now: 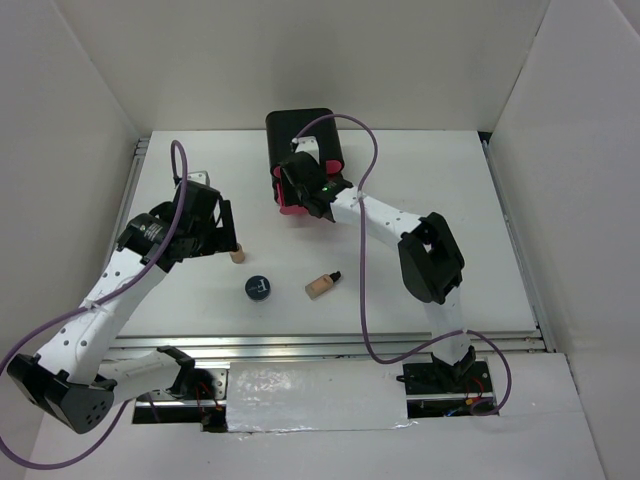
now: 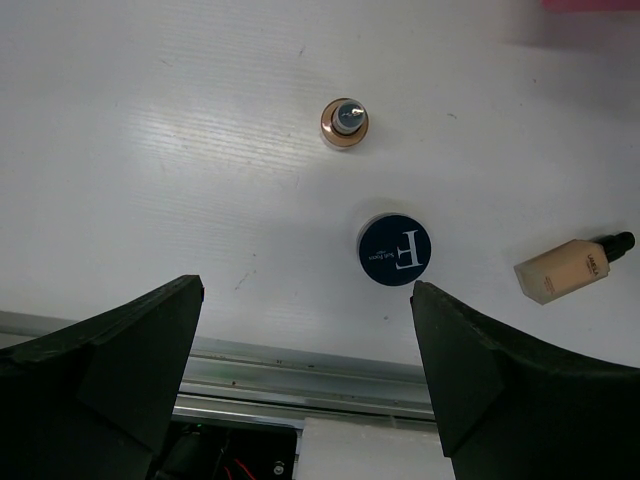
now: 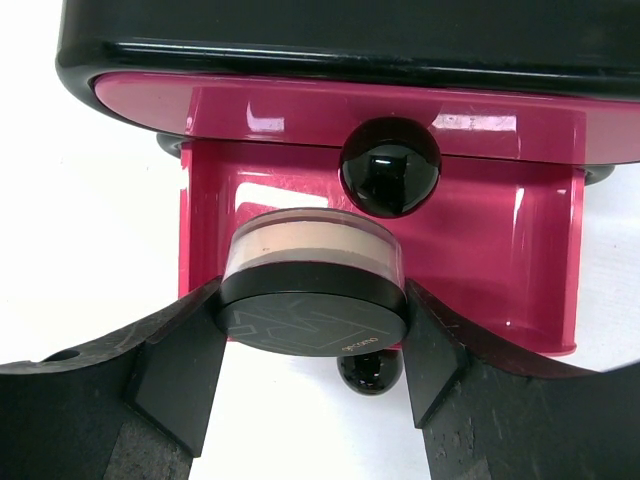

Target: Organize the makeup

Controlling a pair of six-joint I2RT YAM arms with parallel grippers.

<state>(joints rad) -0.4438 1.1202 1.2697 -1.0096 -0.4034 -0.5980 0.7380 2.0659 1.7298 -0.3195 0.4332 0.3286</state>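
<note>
Jar [image 3: 313, 285] hangs at the box's [image 3: 300, 30] pulled-out pink drawer [image 3: 530, 260], with one black knob [image 3: 390, 165] just above it and another showing beneath. My right gripper [image 3: 312, 320] pinches the jar by its sides. My left gripper [image 2: 307, 292] hangs spread wide above the table [image 2: 150, 150]; the compact [image 2: 394, 249] lies just ahead, an upright bottle [image 2: 345, 122] beyond it, a lying bottle [image 2: 572, 268] to the right.
</note>
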